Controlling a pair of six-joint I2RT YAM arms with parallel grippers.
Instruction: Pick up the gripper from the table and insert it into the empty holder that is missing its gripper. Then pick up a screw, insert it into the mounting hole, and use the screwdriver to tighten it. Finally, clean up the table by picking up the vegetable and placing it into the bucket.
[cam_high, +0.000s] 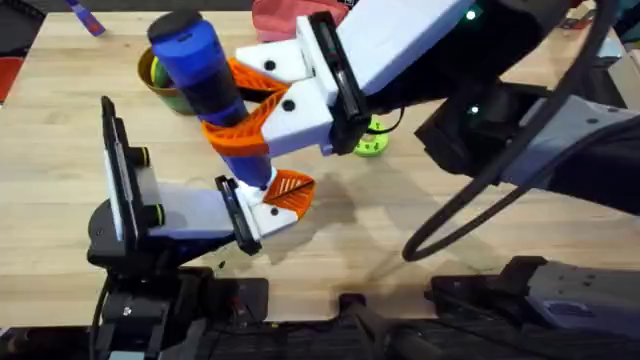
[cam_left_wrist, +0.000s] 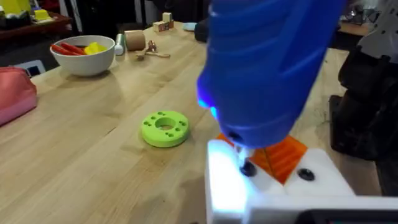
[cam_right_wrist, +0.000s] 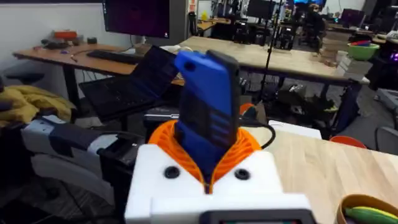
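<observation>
The blue screwdriver (cam_high: 200, 70) is seen clenched upright in the right pincer (cam_high: 248, 118), its body pinched between the orange ribbed pads (cam_high: 240, 135), above the wooden surface (cam_high: 420, 290). Its tip is lowered onto the white holder (cam_high: 265, 213) at the end of the left arm, where the orange gripper (cam_high: 292, 190) is seated.

From the left wrist camera, the bit is shown meeting a dark screw (cam_left_wrist: 247, 168) in the white mount, with a blue glow at the tool's nose; a second dark screw head (cam_left_wrist: 305, 175) is visible beside it. The left pincer (cam_high: 285, 200) is closed.

A green ring-shaped part (cam_left_wrist: 165, 128) lies flat on the surface near the mount, and a white bowl (cam_left_wrist: 84, 55) of toy food is seen farther back. The olive-green bucket (cam_high: 160, 82) is caught overhead, partly hidden behind the screwdriver. From the right wrist camera, the screwdriver's flat blue top (cam_right_wrist: 208, 112) is seen rising between the orange pads.
</observation>
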